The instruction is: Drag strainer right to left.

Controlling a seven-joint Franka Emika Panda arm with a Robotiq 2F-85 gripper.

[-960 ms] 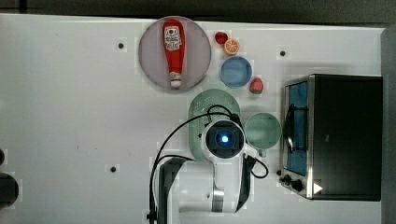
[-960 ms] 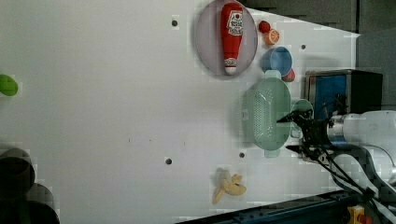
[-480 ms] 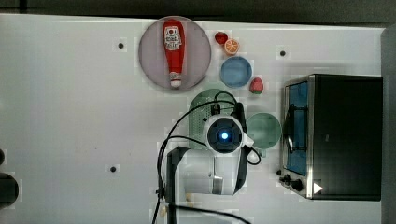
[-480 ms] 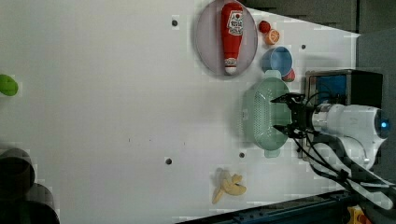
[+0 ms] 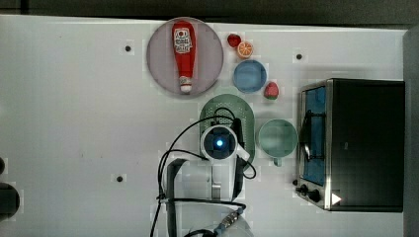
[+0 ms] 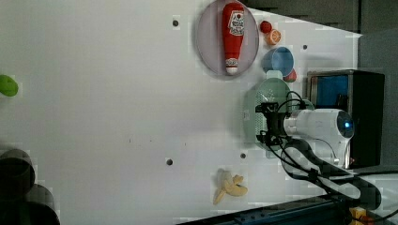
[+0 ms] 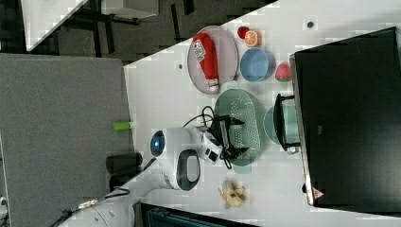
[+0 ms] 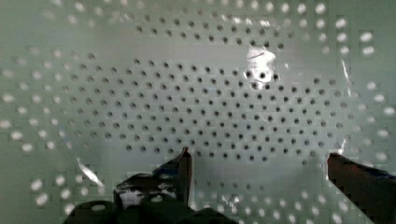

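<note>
Gripper (image 8: 257,161) sitting wide open inside the strainer (image 8: 196,93), both fingertips (image 8: 184,158) hovering at the perforated floor, gripping nothing. Can't tell if the tips are touching the plastic.

Strainer (image 5: 242,111) lying flat on the white table (image 5: 74,123). Clock directions in the top view, from the strainer:
- grey plate (image 5: 210,52) with the ketchup bottle (image 5: 183,54) sitting at 11, near
- blue bowl (image 5: 249,76) at 1, just beside
- strawberry (image 5: 271,90) at 2
- green cup (image 5: 277,138) at 3, just beside, rims nearly touching
- toaster oven (image 5: 360,143) further out at 3, beyond the cup

Arm (image 5: 217,143) coming in from 6 and covering the strainer's near half. Banana (image 6: 229,186) lying apart, on the table's near edge in the left view.
</note>
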